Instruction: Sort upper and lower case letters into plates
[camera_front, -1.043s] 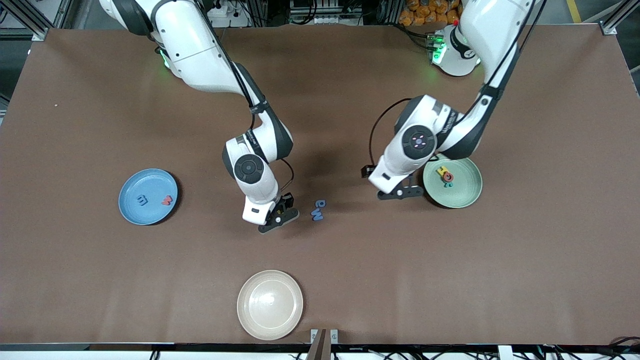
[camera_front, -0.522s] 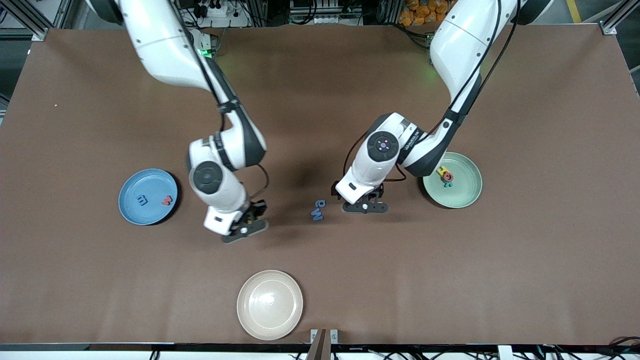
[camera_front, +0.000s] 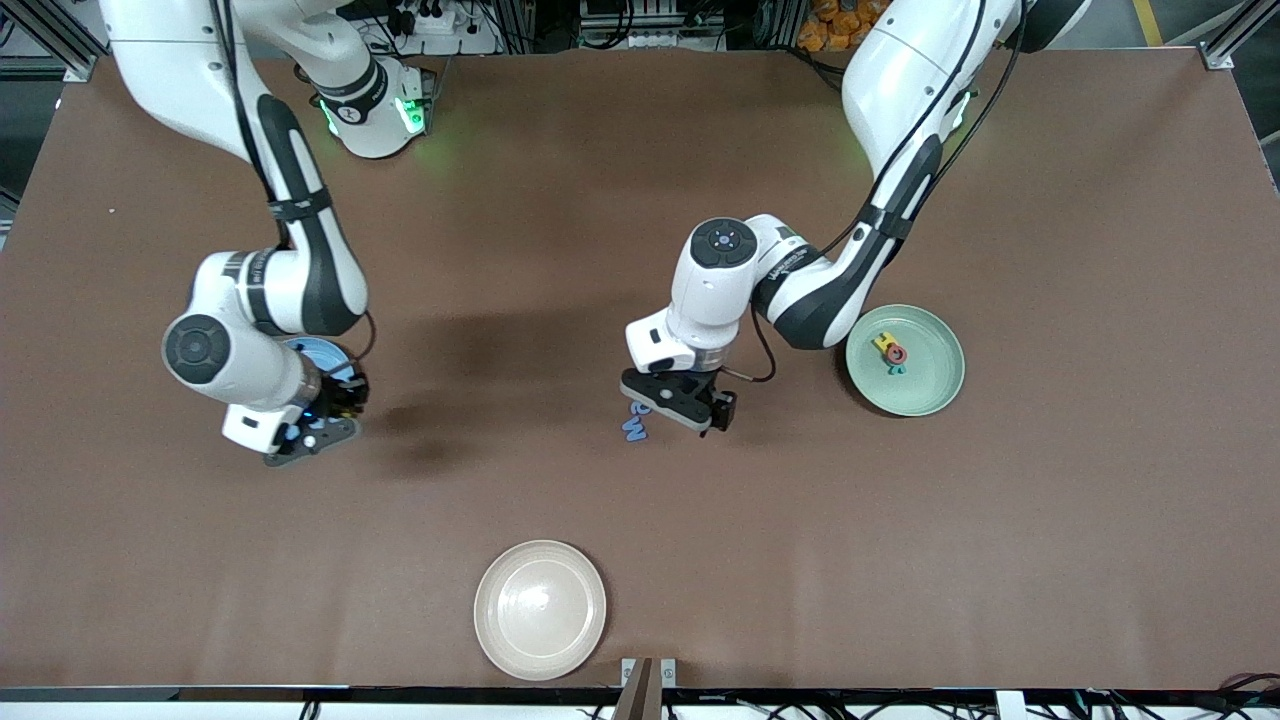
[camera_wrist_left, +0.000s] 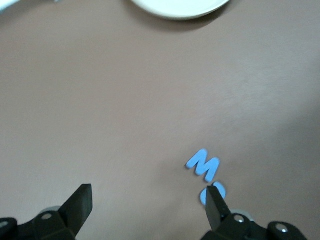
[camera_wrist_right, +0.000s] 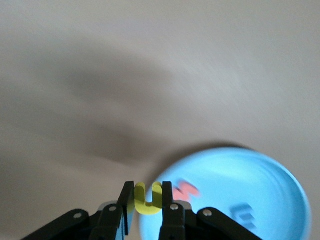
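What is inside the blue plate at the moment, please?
The right wrist view shows a red letter and a blue letter in the blue plate; the right end effector covers the rest.

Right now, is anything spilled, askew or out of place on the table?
Nothing stands out. Two blue letters lie on the bare table, not yet sorted, with the open left gripper over them. The right gripper holds a yellow letter over the blue plate's rim. The cream plate holds nothing.

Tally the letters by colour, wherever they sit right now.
Yellow letters: 2
Blue letters: 3
Red letters: 2
Teal letter: 1
Total: 8
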